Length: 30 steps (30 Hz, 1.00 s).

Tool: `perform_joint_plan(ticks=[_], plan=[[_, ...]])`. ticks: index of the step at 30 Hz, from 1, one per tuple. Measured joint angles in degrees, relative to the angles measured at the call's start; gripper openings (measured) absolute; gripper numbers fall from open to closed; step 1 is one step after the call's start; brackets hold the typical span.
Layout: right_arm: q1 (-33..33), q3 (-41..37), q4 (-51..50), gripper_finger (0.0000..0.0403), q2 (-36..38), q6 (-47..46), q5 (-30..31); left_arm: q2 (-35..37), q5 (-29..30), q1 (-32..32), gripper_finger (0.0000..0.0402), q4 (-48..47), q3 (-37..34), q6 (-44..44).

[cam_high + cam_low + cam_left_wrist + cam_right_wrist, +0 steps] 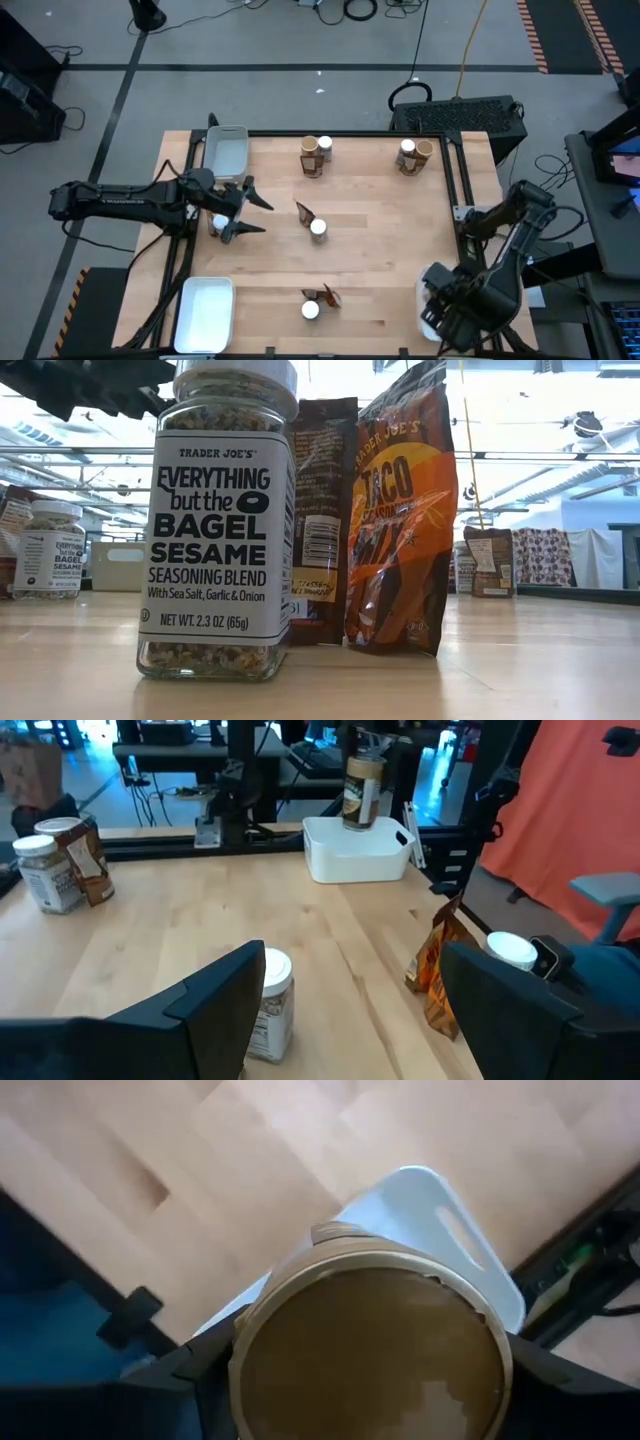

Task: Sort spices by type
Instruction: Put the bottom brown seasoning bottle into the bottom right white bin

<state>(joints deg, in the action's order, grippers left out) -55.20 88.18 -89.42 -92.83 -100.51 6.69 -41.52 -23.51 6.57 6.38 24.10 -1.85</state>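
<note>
My right gripper [447,302] is at the table's near right corner, shut on a tan-lidded jar [370,1350] over a white tray [440,1230]. My left gripper [258,212] hangs open above the table's left side and points right. A white-lidded jar [219,224] stands on the table just below it. Another white-lidded jar [270,1005] shows between its fingers, farther off. Standing on the table are a sachet [306,213] with a jar [318,229] at the centre. A second pair [310,310] is at the near edge, and two groups [315,156] [413,154] are along the far edge. My right gripper holds the tan-lidded jar at its top, one finger [205,1370] on each side just below the lid's rim [240,1345]. The fingers come from above, pointing down. The jar [361,790] stays upright with its base level with the tray's rim [330,825]. Whether it rests inside, I cannot tell.
White trays lie at the far left corner [227,150] and the near left corner [205,312]. Black frame rails run along the table's left and right edges. Bare wood lies right of centre between the spice groups.
</note>
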Motion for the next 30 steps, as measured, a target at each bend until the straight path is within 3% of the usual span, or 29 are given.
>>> perform_joint_plan(ticks=[8, 12, 30], plan=[[-2.66, -12.92, 7.06, 0.0267, 10.12, -8.94, 0.38, 0.0, 0.0, -0.02, 0.0301, 0.76, 0.0, -0.48], [-3.02, -18.95, 10.48, 0.0267, 12.59, -10.38, -2.44, 0.0, 0.01, 0.0, 0.0301, 0.74, 0.0, -0.53], [-3.08, -33.07, 25.4, 0.0267, 14.08, -8.41, -5.49, 0.0, 0.0, 0.0, 0.0301, 0.65, 0.0, -0.53]])
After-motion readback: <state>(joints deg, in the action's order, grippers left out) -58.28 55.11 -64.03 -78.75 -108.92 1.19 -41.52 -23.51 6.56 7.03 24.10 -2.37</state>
